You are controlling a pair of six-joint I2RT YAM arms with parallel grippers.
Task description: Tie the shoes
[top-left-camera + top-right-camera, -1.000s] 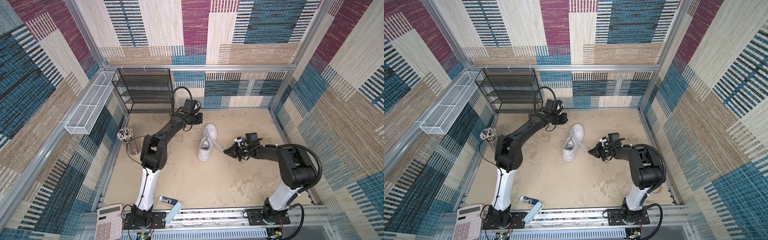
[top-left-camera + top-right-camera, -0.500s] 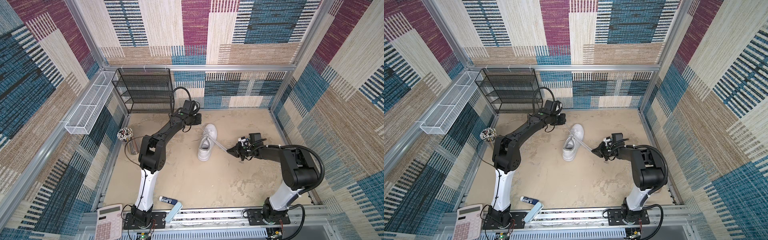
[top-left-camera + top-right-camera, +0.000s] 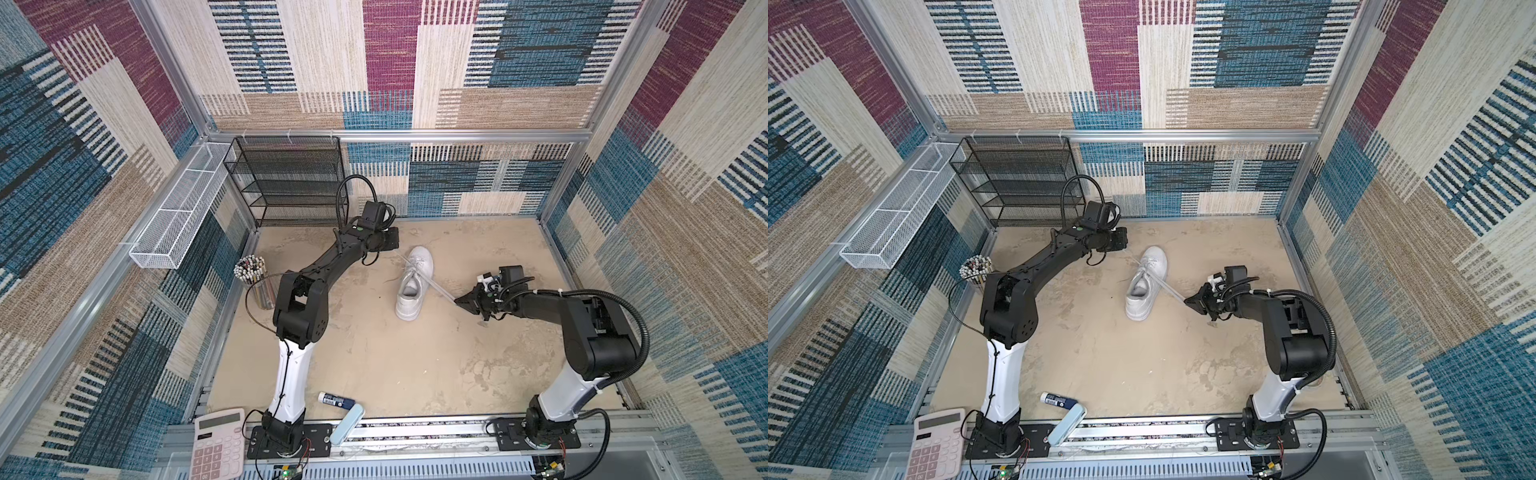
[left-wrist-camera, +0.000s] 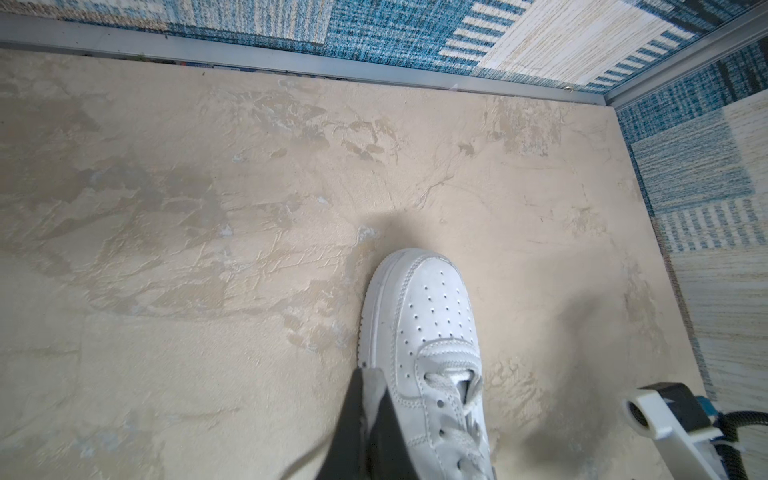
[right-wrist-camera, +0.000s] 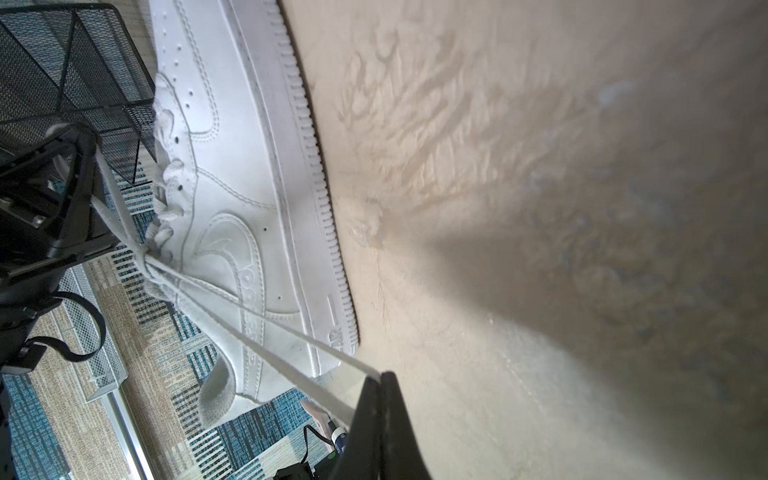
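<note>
Jaws pinched fully shut, the black right gripper point(image 5: 380, 376) and black left gripper point(image 3: 394, 244) each held a thin white lace point(image 5: 266, 332) loop. The all-white low-top sneaker point(image 3: 413, 286) lay between them on the beige tabletop point(image 3: 374, 353). Even, opposite pulls would likely cinch the crossing without dragging the sneaker.

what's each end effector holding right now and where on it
The right end effector pinches the right lace loop far out from the shoe; the left end effector pinches the left lace loop near the toe. Both loops are taut.
</note>
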